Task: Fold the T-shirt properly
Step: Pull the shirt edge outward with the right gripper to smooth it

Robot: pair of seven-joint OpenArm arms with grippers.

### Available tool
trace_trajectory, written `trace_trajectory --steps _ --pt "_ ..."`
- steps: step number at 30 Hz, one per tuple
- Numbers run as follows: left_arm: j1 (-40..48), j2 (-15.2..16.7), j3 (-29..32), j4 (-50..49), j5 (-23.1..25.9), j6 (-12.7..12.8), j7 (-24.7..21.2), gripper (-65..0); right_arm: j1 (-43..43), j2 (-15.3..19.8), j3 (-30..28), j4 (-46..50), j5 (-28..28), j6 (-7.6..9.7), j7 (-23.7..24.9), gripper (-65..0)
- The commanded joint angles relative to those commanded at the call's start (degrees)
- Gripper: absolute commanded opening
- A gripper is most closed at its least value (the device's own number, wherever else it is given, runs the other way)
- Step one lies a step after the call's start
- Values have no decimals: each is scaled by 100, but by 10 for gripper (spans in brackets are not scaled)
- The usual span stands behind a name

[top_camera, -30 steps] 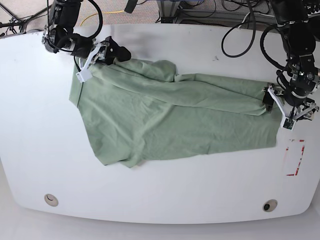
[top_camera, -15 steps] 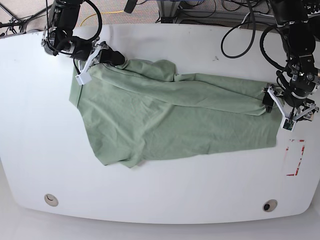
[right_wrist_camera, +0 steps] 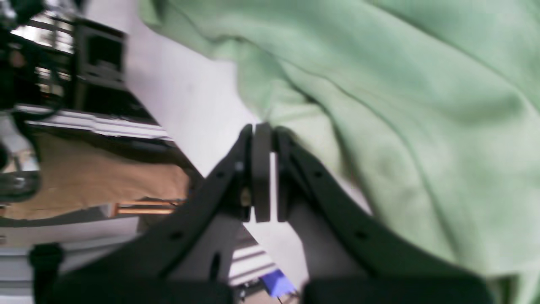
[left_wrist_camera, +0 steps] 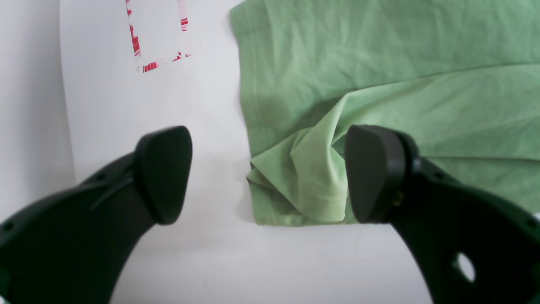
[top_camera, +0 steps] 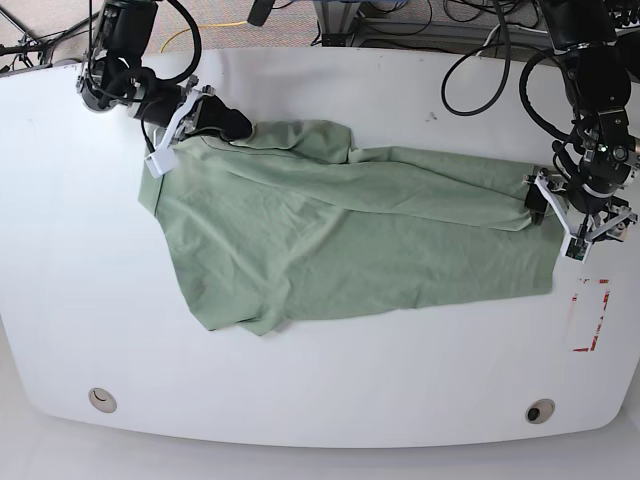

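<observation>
While the T-shirt [top_camera: 350, 240] lies spread across the middle of the white table [top_camera: 330, 380], each arm sits at one end of it. The pale green cloth stretches from the base view's upper left to its right side, with one folded layer running along the top and a loose flap hanging toward the lower left. At the upper left of that view, the right gripper [top_camera: 222, 121] meets the bunched upper corner of the shirt. Its wrist camera shows the two black jaws pressed together with no gap, and green cloth runs up against them; whether a fold is pinched between them cannot be told from the blurred frame. At the right end of the shirt, the left gripper [left_wrist_camera: 268, 173] has its jaws spread wide apart. A crumpled corner of the shirt lies on the table between the two pads, just beside the right-hand pad [left_wrist_camera: 373, 171] in that camera, and apart from the other. A red-and-white marked rectangle [top_camera: 590, 315] sits on the table just beyond the shirt's edge.
</observation>
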Motion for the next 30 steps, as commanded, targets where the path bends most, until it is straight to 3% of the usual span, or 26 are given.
trace_trajectory --steps 7,10,19,30 --pt "9 0 0 0 0 0 0 -119 193 185 0 -35 721 0 0 -650" --pt "18 0 0 0 0 0 0 -119 343 202 62 -35 730 0 0 -650" --pt "44 -9 0 0 9 0 0 -119 1160 246 246 -730 325 0 0 -650" --pt "88 -35 0 0 9 0 0 -119 1881 765 255 -1837 -774 0 26 -650"
